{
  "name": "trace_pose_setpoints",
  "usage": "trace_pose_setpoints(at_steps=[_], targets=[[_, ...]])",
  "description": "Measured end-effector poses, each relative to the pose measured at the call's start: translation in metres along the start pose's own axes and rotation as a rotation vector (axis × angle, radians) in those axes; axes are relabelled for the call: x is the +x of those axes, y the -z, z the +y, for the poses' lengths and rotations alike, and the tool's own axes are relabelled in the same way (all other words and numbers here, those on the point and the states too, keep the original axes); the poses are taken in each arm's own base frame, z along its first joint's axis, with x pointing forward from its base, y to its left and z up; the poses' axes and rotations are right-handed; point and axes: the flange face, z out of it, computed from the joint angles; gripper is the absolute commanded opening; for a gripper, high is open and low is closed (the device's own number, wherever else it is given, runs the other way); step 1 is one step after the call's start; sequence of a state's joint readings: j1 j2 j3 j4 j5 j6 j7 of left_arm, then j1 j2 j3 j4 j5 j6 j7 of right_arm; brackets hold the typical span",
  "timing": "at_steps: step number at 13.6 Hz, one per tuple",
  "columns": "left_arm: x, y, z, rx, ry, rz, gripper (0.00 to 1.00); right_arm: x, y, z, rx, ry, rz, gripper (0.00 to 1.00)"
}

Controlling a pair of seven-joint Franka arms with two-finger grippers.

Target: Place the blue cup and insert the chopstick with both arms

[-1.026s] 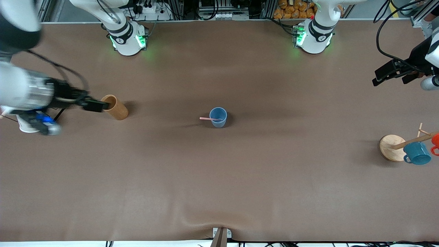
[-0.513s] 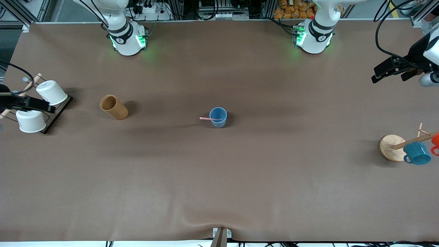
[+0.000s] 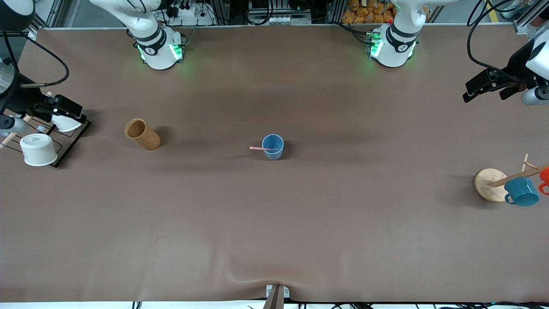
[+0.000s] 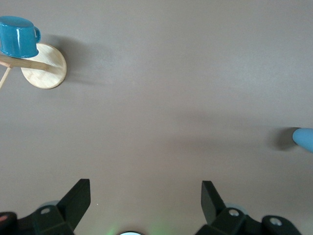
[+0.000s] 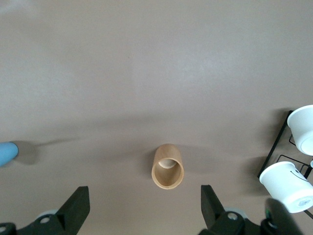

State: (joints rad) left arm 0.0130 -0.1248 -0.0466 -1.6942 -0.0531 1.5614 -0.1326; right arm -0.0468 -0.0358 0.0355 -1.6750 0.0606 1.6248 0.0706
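Observation:
The blue cup [image 3: 272,146] stands upright in the middle of the table. The pale pink chopstick [image 3: 260,148] rests in it, leaning over the rim toward the right arm's end. The cup's edge shows in the left wrist view [image 4: 304,139] and the right wrist view [image 5: 7,152]. My left gripper [image 3: 489,89] is open and empty, up at the left arm's end of the table; it also shows in the left wrist view [image 4: 145,203]. My right gripper [image 3: 64,109] is open and empty over the rack of white cups; it also shows in the right wrist view [image 5: 145,205].
A brown cylindrical holder [image 3: 142,134] stands between the cup and a black wire rack [image 3: 70,141] with white cups [image 3: 38,149]. A wooden mug tree [image 3: 489,182] with a teal mug [image 3: 521,192] and an orange mug [image 3: 544,178] stands at the left arm's end.
My right gripper has pulled away from the brown holder to over the white cup rack. My left gripper has drifted slightly. The cup and chopstick have not moved.

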Motion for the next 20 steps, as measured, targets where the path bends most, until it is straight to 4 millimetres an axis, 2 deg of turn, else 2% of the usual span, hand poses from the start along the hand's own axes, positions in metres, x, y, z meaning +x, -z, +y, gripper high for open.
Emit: trace_pose_setpoints(at_steps=[8,20], targets=[[0.002,0.001,0.0,-0.001,0.0,0.011,1.0,0.008,0.037,0.003,0.005,-0.009,0.051,1.0],[0.007,0.006,0.002,0.009,-0.008,0.002,1.0,0.013,0.04,0.006,0.005,-0.015,0.06,1.0]])
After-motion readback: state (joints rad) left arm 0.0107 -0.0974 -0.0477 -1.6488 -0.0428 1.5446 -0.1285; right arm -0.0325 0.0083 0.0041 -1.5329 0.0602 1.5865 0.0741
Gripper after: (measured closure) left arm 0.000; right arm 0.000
